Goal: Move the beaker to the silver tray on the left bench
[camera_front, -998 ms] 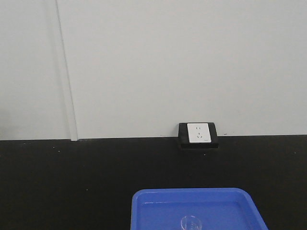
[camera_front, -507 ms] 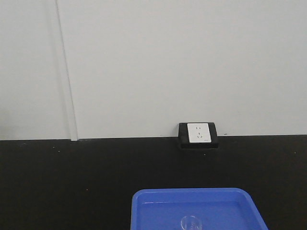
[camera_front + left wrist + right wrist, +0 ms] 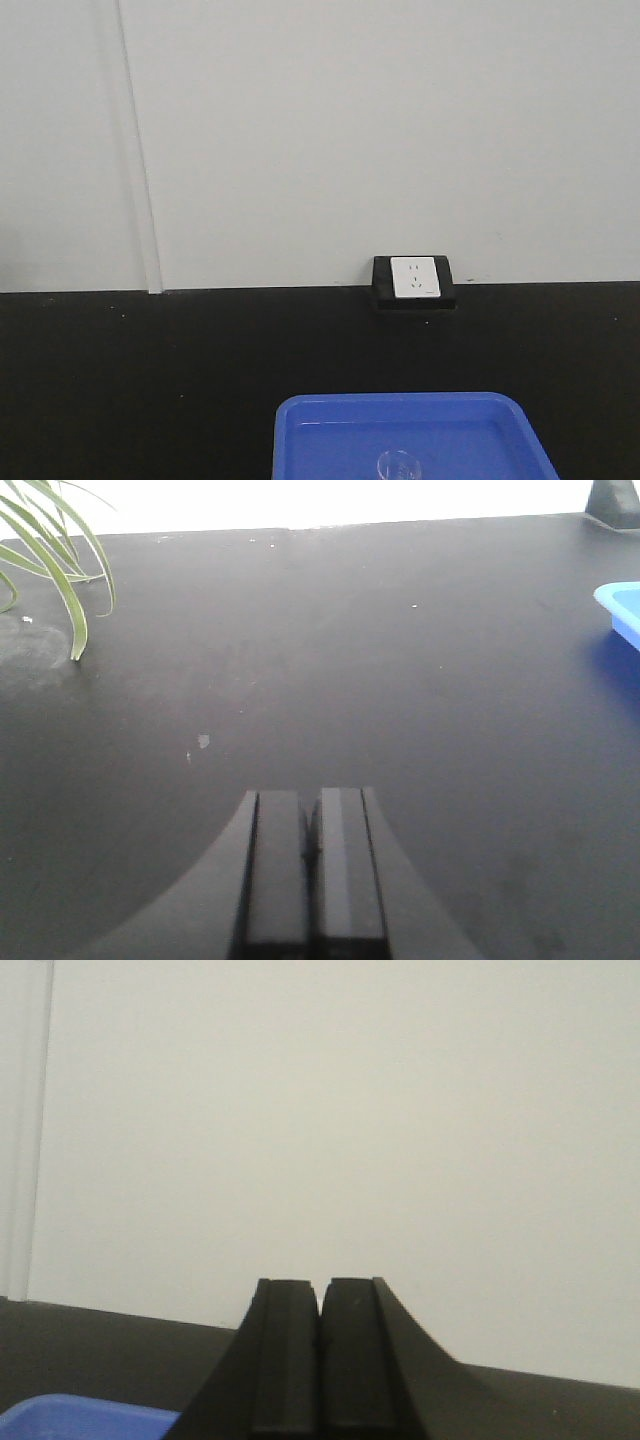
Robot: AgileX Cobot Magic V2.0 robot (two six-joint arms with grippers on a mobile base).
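Left gripper (image 3: 310, 815): jaws clenched, the two dark fingers pressed flat together along their length with nothing gripped between them. It sits low over the black worktop (image 3: 330, 670), which fills the area ahead of the jaws and shows scattered pale specks. Ahead of these jaws and to their far left, green plant leaves (image 3: 62, 575) arch down towards the worktop. Ahead and to their far right, one corner of the blue tray (image 3: 622, 608) enters the left wrist view, well apart from the fingers. Beyond that corner, at the back edge of the worktop, stands the dark base of the socket block (image 3: 612, 500). Right gripper (image 3: 320, 1305): jaws clenched, fingers meeting edge to edge, nothing gripped. It faces the plain white wall (image 3: 350, 1110), with the worktop running as a dark band behind and below the fingertips. Below and to the left of these jaws lies a corner of the blue tray, close beside the left finger in the right wrist view. The beaker (image 3: 399, 466) stands inside the blue tray, near the middle of the tray's floor in the front view; only its clear rim shows, the rest being cut off by the bottom edge. Neither wrist view shows the beaker, so its position relative to the jaws is known only through the tray.
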